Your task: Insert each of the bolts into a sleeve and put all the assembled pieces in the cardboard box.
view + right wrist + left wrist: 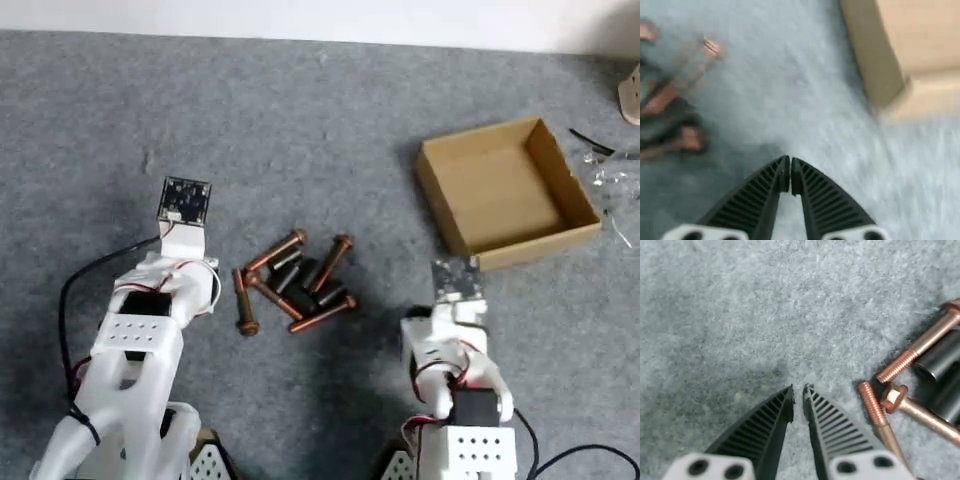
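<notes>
- We see a grey carpet (330, 110) covering the whole work surface, with a strip of white wall (300, 15) along its far edge.
- A pile of copper-coloured bolts (275, 254) and short black sleeves (330, 297) lies loose and crisscrossed on the carpet; we place everything else from this pile.
- The cardboard box (535, 243) sits on the carpet to the right of the pile and farther back, well apart from it, with its bare floor showing.
- Some clear plastic bits (605, 175) lie farther from the pile than the box, near the box's far side.
- The left arm (140, 340) stands just left of the pile, its wrist angled down toward the carpet.
- The right arm (460, 400) stands right of the pile and nearer than the box, also pointing down.
- In the left wrist view the left gripper (798, 390) hangs over bare carpet beside the pile, its fingers almost together with a thin gap, holding nothing.
- In the right wrist view the right gripper (790, 165) is over carpet between the pile and the box, fingers all but touching and holding nothing.
- The left wrist view gives us the bolts' threads (895, 367) and a sleeve's hollow end (945, 357).
- The right wrist view shows the pile as a blur, so we cannot separate its pieces.
</notes>
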